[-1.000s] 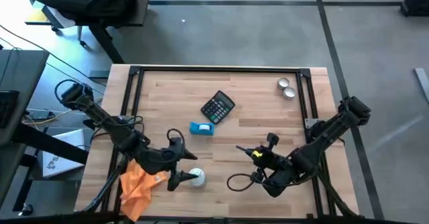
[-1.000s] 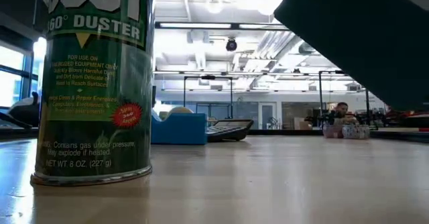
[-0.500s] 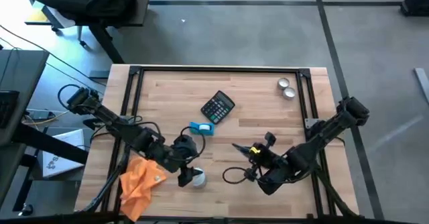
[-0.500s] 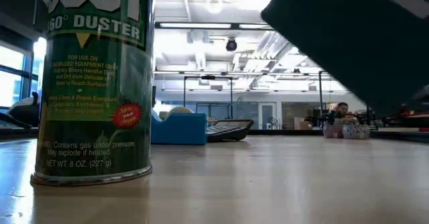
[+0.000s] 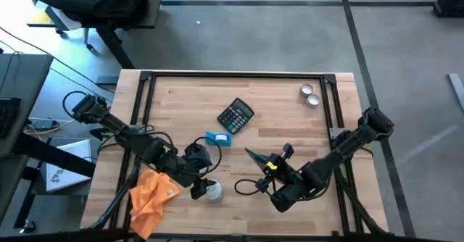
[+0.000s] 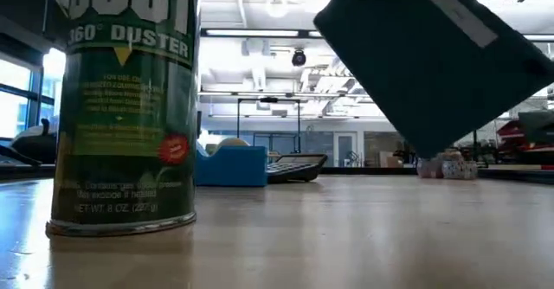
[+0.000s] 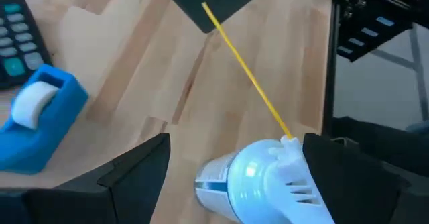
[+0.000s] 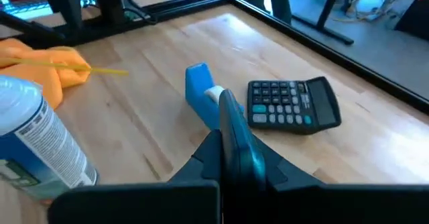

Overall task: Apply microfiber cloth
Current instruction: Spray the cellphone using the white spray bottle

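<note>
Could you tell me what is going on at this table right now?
The left gripper has its open fingers on either side of the duster can, near the table's front edge. The right gripper holds a thin dark flat card up off the table beside it. The orange microfiber cloth lies untouched at the front left. The calculator and blue tape dispenser sit mid-table.
</note>
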